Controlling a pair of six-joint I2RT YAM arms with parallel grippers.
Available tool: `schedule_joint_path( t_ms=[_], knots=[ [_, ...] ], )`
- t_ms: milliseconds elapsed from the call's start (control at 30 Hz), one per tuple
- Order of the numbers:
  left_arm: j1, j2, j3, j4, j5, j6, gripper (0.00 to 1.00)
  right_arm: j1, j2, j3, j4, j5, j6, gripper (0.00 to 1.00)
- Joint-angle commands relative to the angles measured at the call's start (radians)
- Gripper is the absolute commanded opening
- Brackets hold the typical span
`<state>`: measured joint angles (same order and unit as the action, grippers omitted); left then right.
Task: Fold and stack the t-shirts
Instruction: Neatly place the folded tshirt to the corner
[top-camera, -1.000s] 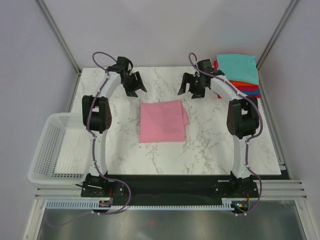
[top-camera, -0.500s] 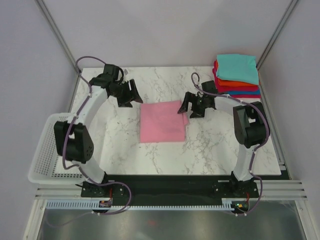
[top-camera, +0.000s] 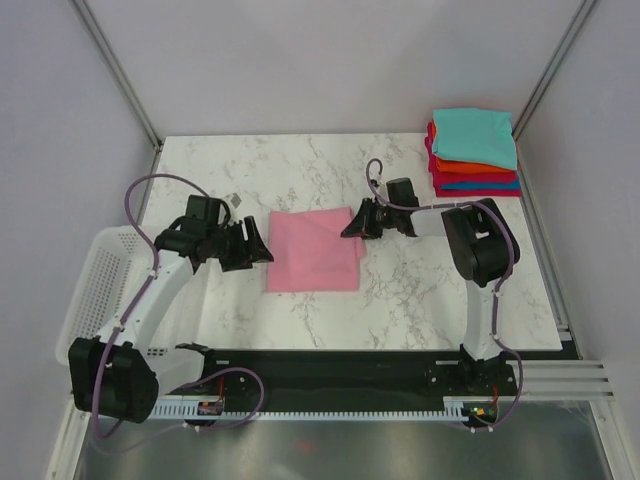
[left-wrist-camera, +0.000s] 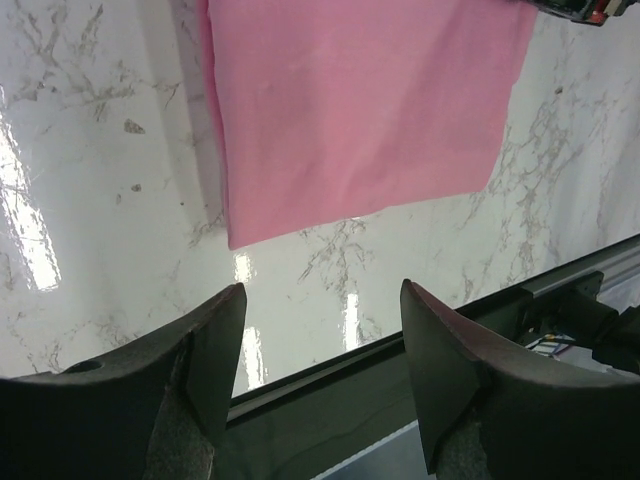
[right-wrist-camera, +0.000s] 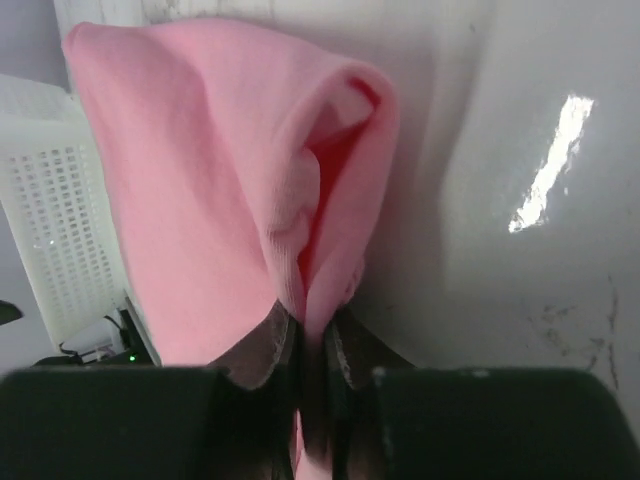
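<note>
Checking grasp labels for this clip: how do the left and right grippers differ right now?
The left gripper is open, jaws spread wide; the right gripper is shut on the pink t-shirt. The left holds nothing, short of the shirt's left edge; the right pinches a raised fold at its right edge. Both sit low over the marble table, facing the shirt.

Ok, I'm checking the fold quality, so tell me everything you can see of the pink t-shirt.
The pink t-shirt is soft plain cloth, folded into a flat rectangle of several layers. It lies mid-table on the marble top. Its far right corner is pinched in the shut right gripper, where the layers gape open in the wrist view. The open left gripper sits beside its left edge, apart from it.
</note>
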<state>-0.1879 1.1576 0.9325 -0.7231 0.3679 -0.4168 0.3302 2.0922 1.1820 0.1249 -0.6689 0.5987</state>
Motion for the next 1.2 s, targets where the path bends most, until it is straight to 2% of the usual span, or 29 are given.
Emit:
schedule_joint_path(
  t_ms=[0,67,133,233,267,300,433,600,700,833,1167],
  knots=[
    [-0.002,-0.019,-0.067,0.067,-0.001,0.036,0.70,0.000,0.058,-0.093,0.114,-0.024,0.056,0.14],
    [-0.002,-0.045,-0.103,0.074,-0.003,0.041,0.70,-0.010,0.045,-0.091,0.119,-0.063,0.044,0.00],
    [-0.002,-0.082,-0.107,0.074,0.005,0.035,0.69,-0.032,-0.001,-0.064,0.079,-0.089,0.010,0.00],
    [-0.002,-0.131,-0.084,0.051,0.046,0.013,0.69,-0.071,-0.079,0.057,-0.169,-0.066,-0.172,0.00],
    [-0.002,-0.165,-0.081,0.036,0.055,0.015,0.69,-0.082,-0.096,0.098,-0.333,-0.017,-0.224,0.00],
    [-0.002,-0.185,-0.084,0.034,0.058,0.018,0.69,-0.100,-0.128,0.181,-0.409,0.012,-0.325,0.00],
    [-0.004,-0.300,-0.132,0.039,-0.041,-0.005,0.69,-0.164,-0.170,0.365,-0.718,0.124,-0.463,0.00],
    [-0.004,-0.323,-0.130,0.056,-0.079,0.006,0.69,-0.249,-0.231,0.493,-0.812,0.235,-0.511,0.00],
    [-0.004,-0.314,-0.129,0.056,-0.075,0.009,0.68,-0.264,-0.267,0.560,-0.844,0.276,-0.577,0.00],
    [-0.004,-0.334,-0.130,0.054,-0.080,0.009,0.68,-0.273,-0.291,0.675,-0.900,0.423,-0.651,0.00],
    [-0.004,-0.328,-0.132,0.059,-0.069,0.009,0.68,-0.283,-0.343,0.899,-0.935,0.503,-0.767,0.00]
  ],
)
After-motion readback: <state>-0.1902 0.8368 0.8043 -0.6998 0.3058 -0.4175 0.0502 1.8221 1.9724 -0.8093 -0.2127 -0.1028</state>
